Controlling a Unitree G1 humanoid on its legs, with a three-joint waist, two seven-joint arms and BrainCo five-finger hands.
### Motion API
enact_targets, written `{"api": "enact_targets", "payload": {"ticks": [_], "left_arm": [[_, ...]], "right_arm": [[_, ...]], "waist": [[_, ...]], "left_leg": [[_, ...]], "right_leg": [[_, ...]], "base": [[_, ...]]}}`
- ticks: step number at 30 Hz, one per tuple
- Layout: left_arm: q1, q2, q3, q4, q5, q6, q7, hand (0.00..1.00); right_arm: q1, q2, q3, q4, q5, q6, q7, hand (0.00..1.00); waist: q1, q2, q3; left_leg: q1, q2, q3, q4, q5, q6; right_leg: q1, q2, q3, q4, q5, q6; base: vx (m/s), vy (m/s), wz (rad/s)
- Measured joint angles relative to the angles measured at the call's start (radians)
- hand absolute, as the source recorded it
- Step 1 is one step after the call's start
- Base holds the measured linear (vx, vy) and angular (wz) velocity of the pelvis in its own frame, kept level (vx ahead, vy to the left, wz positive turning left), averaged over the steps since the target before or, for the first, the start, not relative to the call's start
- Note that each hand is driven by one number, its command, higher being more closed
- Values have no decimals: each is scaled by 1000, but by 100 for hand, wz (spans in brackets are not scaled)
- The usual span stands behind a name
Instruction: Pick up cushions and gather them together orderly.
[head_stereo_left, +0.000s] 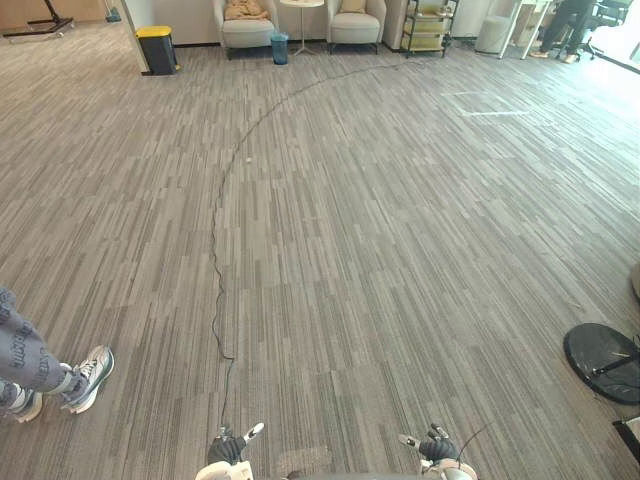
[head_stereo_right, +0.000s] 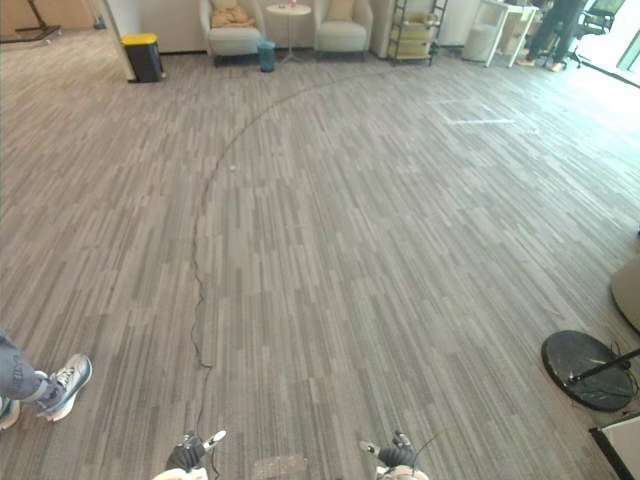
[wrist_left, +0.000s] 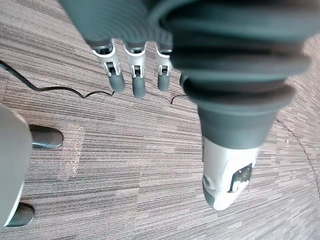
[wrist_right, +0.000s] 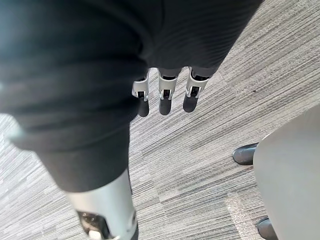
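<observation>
1. At 8 o'clock, a person was cut by the left edge, with just a trouser leg and sneakers in sight.
2. At 1 o'clock, a second person was cropped above the legs by the top edge.
3. At 4 o'clock, a round black base ran off the right edge.
4. At 12 o'clock, the cushions on two armchairs were too small to tell their shape.
5. At 6 o'clock, the left hand and right hand were clipped by the bottom edge.

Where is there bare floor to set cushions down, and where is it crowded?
The wide carpet between the person's shoes and the round black base is bare. The far wall is crowded: armchairs, yellow-lidded bin, shelf rack.
</observation>
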Motion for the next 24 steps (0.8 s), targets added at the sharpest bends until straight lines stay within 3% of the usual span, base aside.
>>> {"api": "enact_targets", "payload": {"ticks": [19,23,24], "left_arm": [[-20,20,-40,19,13,0,0,0],[-23,24,-37,5,13,1,1,0],[-25,32,-35,-14,11,4,1,0]], "right_arm": [[-16,-3,0,24,0,3,-1,0],[-19,-1,-1,18,6,-1,-6,0],[-19,3,-5,12,8,-1,-9,0]], "waist": [[1,-3,6],[-1,-10,22],[0,-26,33]], "left_leg": [[-6,-5,-18,1,-3,5],[-36,-2,-41,25,-27,-3],[-97,2,-30,130,-82,-4]], "right_leg": [[3,-3,-29,-7,-7,-9],[-55,-8,-54,111,-83,-16],[-82,-20,-71,160,-121,-18]], "base": [[16,-24,4],[-56,-52,25],[-36,-66,44]]}}
